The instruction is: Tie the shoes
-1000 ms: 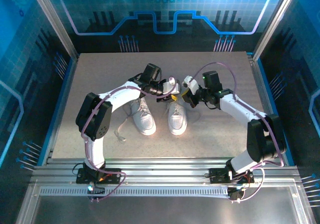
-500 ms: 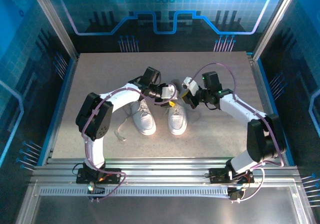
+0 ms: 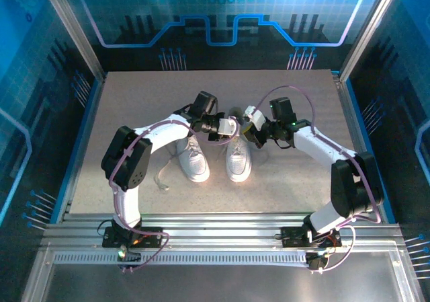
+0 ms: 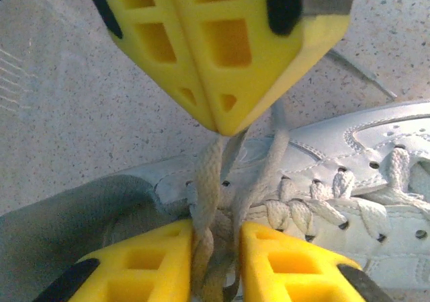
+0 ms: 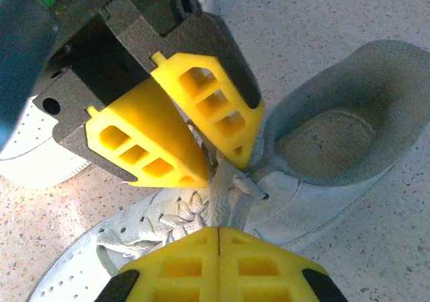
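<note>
Laces [image 4: 207, 181] span facing tips over shoe [image 3: 238, 164]; right gripper [image 5: 220, 231] clamped on them, left gripper [image 4: 216, 238] closing on other end.

The left gripper [image 4: 216, 233] and the right gripper [image 4: 225, 114] meet tip to tip, each blocking the way straight ahead of the other. The laces [image 4: 209, 174] run across the narrow gap between them, pinched in the right fingers, loose between the left ones. Directly beneath both lies the right shoe [image 3: 238, 159], its collar and tongue closing off any way down. The left shoe [image 3: 195, 161] sits beneath the left forearm. Outward of the right gripper, and beyond both toward the far edge, the table [image 3: 302, 93] is open
</note>
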Tool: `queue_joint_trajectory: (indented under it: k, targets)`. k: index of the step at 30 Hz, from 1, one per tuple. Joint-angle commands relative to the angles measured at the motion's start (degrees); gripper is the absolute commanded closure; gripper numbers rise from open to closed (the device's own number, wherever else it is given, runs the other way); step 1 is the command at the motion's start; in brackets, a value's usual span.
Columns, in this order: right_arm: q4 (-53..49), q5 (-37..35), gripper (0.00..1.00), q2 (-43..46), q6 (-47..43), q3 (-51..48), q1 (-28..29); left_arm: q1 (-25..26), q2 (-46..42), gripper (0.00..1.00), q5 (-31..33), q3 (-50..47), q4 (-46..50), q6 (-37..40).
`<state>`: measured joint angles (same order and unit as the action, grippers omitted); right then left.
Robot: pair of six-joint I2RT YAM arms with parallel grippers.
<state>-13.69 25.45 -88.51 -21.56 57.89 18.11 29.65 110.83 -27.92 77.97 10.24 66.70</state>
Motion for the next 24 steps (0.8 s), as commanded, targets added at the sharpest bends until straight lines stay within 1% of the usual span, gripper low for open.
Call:
queue_joint_trajectory:
  k: [1,7,13,17,24]
  targets:
    - [-0.99,-0.01,1.00,-0.18,-1.14,1.62,0.86,0.63,-1.49,0.83,-2.51,1.25,3.18,-1.29]
    - [0.21,0.82,1.00,0.46,-1.21,0.79,0.87,0.28,-1.16,0.91,-4.44,2.99,2.99,-7.20]
    - [0.40,1.31,1.00,0.44,-1.22,0.60,0.87,-0.55,-0.92,0.91,-6.25,3.78,1.17,-12.68]
    - [0.90,2.03,1.00,0.36,-1.07,0.54,0.81,-0.99,-0.61,0.95,-7.31,4.15,0.03,-16.58]
    - [1.12,6.51,1.00,-0.58,-0.74,0.70,0.83,-1.09,0.50,1.00,-6.59,4.36,-2.10,-21.04]
